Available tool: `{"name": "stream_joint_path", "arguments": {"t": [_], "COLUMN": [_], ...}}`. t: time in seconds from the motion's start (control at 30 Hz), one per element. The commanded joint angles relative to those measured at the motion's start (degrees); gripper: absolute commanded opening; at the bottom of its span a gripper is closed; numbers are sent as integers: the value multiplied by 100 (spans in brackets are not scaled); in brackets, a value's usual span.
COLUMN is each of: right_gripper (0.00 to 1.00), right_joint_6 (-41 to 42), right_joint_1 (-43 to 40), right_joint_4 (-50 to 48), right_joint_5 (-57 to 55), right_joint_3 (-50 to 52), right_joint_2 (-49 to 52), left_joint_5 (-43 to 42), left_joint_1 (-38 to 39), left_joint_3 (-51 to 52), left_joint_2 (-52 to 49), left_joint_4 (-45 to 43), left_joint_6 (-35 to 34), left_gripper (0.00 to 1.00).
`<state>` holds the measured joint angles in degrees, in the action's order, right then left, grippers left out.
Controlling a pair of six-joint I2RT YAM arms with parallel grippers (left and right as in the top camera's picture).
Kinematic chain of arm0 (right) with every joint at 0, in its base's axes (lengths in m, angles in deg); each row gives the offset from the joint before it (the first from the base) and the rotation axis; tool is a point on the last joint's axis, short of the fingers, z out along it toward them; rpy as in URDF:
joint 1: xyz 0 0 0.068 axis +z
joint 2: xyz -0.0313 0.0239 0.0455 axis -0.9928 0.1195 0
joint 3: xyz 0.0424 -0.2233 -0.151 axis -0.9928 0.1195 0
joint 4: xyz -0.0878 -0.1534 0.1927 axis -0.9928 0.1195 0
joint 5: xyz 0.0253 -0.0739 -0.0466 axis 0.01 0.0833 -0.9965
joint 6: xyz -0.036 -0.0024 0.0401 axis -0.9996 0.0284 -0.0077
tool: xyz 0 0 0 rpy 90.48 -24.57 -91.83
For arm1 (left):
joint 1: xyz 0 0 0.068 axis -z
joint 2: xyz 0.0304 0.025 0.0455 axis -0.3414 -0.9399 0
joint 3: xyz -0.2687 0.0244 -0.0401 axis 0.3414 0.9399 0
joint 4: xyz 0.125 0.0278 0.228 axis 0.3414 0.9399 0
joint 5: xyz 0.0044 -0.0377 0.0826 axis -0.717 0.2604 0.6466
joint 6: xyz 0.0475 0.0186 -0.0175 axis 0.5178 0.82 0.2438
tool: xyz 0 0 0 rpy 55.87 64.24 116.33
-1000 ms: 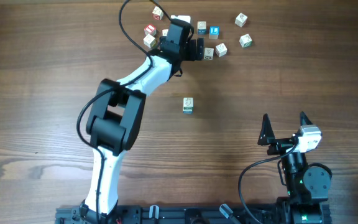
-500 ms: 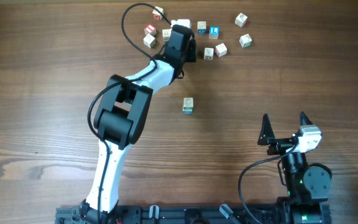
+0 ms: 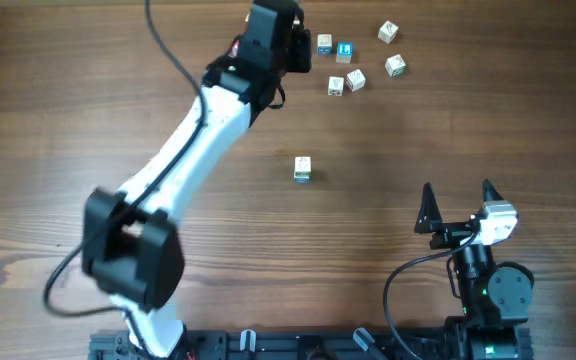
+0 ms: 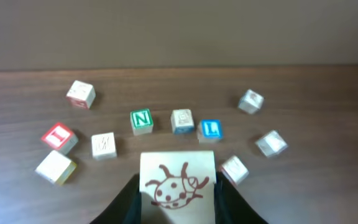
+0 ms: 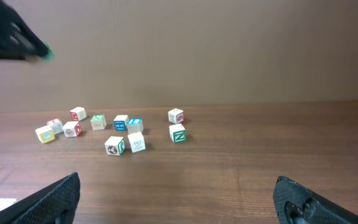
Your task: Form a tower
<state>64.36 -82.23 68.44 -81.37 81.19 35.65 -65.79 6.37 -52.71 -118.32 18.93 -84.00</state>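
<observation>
The tower (image 3: 302,169) stands alone on the table (image 3: 68,120), between the 2 grippers. Beyond it, the left gripper (image 4: 178,202) pinches a pale ladybug block (image 4: 178,183). Right of the tower and nearer, the right gripper (image 3: 458,203) gapes wide, empty. Loose blocks (image 3: 355,80) lie beyond the tower.

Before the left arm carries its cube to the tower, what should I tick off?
1. Left gripper shut on the ladybug cube: ok, a finger presses on each side.
2. Cube sits square in the grip: ok, its picture face is level in the wrist view.
3. Cube lifted clear of the loose cubes: ok, it is held well above them.
4. Tower upright and standing alone: ok, nothing touches it.
5. Tower's top face bare: ok, the pale top shows from overhead.
6. Right gripper out of the way: ok, open and well apart from the tower.
</observation>
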Motion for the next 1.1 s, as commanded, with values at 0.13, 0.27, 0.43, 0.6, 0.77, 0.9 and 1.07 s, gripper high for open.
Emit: {"name": "stream_joint_path", "arguments": {"t": [0.13,0.27,0.43,0.6,0.77,0.9,1.07], "right_gripper": [100,100,100,100,100,100,100], "right_joint_6": [-59,-61,-59,-59,-59,-59,-59], "right_joint_1": [-24,-24,-24,-24,-24,-24,-24], "right_joint_4": [-13,-13,-13,-13,-13,-13,-13], "right_joint_5": [7,7,7,7,7,7,7], "right_joint_3": [7,7,7,7,7,7,7], "right_joint_2": [-35,-35,-35,-35,-35,-35,-35], "left_joint_5": [48,50,142,426,1082,1390,1727], "left_joint_1": [393,774,1045,1209,1600,1849,1895], "left_joint_3": [-4,4,398,1241,1755,1786,1878], "left_joint_2": [1502,1405,1014,645,549,549,549], "left_joint_4": [1617,2758,3115,2337,1912,1952,2087], "left_joint_6": [7,-321,-953,-1493,-1504,-1635,-2142], "left_gripper": [22,22,20,20,20,21,19]}}
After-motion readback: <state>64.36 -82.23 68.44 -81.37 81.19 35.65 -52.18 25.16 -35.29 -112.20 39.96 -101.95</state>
